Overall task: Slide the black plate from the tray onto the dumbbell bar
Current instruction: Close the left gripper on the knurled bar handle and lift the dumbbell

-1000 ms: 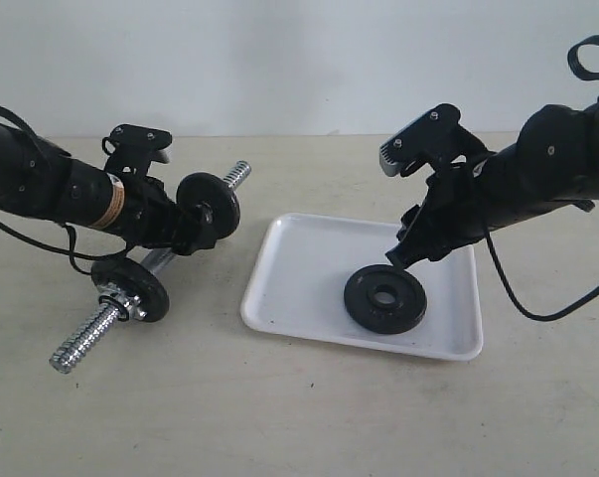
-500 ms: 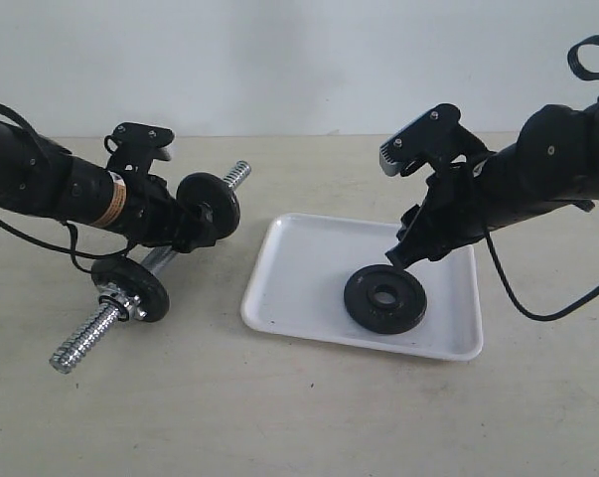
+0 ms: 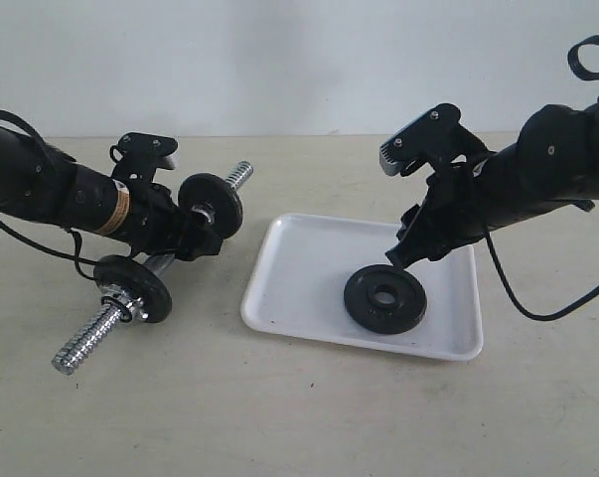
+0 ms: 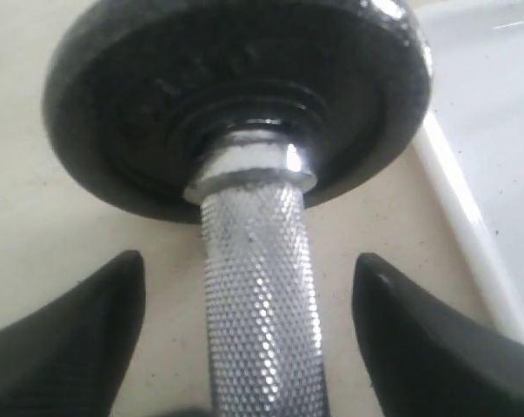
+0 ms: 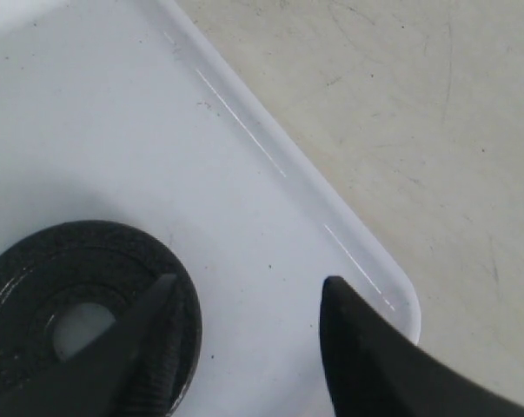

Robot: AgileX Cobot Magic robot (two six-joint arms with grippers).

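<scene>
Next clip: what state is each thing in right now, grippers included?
black plate, lying flat in the tray, not gripped.
tray, sitting on the table, holding only the plate.
dumbbell bar, resting on the table with the far disc and near disc on it.
left gripper, open, fingers either side of the bar's middle, not touching.
right gripper, open, over the plate's edge.
</scene>
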